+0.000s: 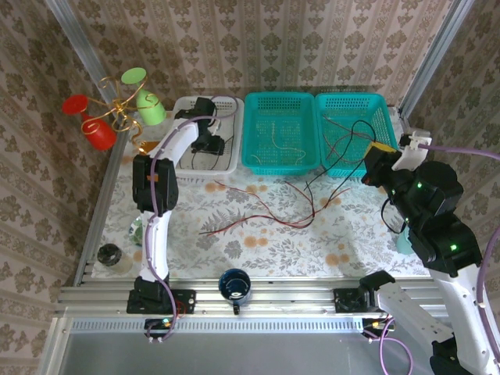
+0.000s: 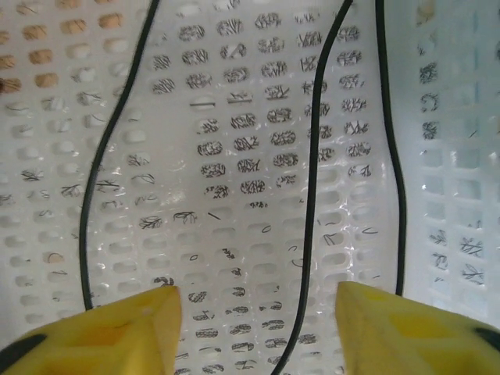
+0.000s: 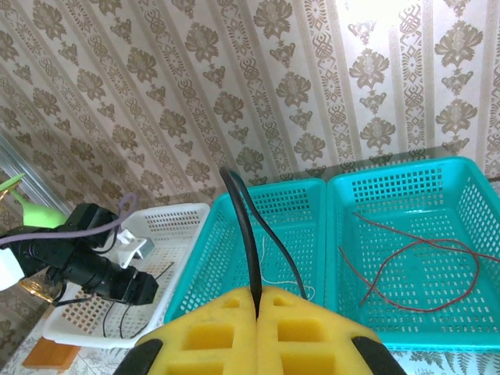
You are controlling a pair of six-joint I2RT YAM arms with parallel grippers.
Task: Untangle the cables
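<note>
Left end effector [image 2: 256,303]: yellow foam fingers spread wide, gripping nothing, hanging just over the floor of the white basket [image 2: 234,94] at the table's far left corner. Thin black cables [image 2: 311,195] lie on that floor; one runs between the spread fingers, cannot tell if it touches them. The basket is glossy white plastic with rows of oval slots.

Right end effector [image 3: 257,295]: yellow pads pressed together, pinching a black cable [image 3: 244,226] right at the seam. The cable rises from the pads in a narrow loop, smooth and thread-thin. This end effector is held above the table's right side, near the right teal basket [image 3: 476,195].

Two teal baskets sit side by side along the far edge, rectangular, grid-mesh plastic walls. The right one holds a red cable [image 3: 426,241] in loose curves on its floor. The middle teal basket [image 1: 280,97] holds pale white cables [image 1: 283,144], faint and curly.

More red cables [image 1: 262,201] are spread on the table [image 1: 234,242] near its middle, just in front of the teal baskets, crossing each other in long shallow bends. The table has a floral patterned cover.
</note>
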